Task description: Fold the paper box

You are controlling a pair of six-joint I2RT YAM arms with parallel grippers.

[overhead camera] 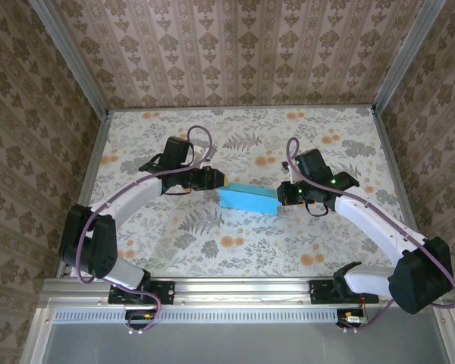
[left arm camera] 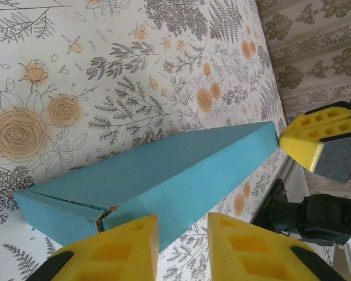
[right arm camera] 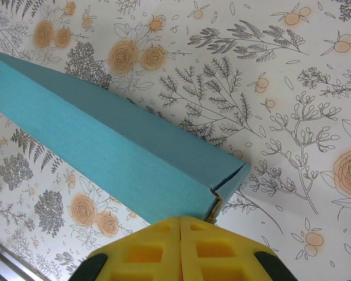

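One turquoise paper box (overhead camera: 248,199). Two robot arms: one left arm (overhead camera: 133,195) and one right arm (overhead camera: 379,224). Four yellow fingers in all: two left fingers (left arm camera: 114,252) and two right fingers (right arm camera: 146,254). Two purplish cables (overhead camera: 200,130), one along each arm. One table (overhead camera: 212,258) with a floral-print top. Three walls (overhead camera: 235,45) with patterned wallpaper stand around it.

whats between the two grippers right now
The paper box is held up between them in the top external view, its left end by the left gripper and its right end by the right gripper, above the flowered table.
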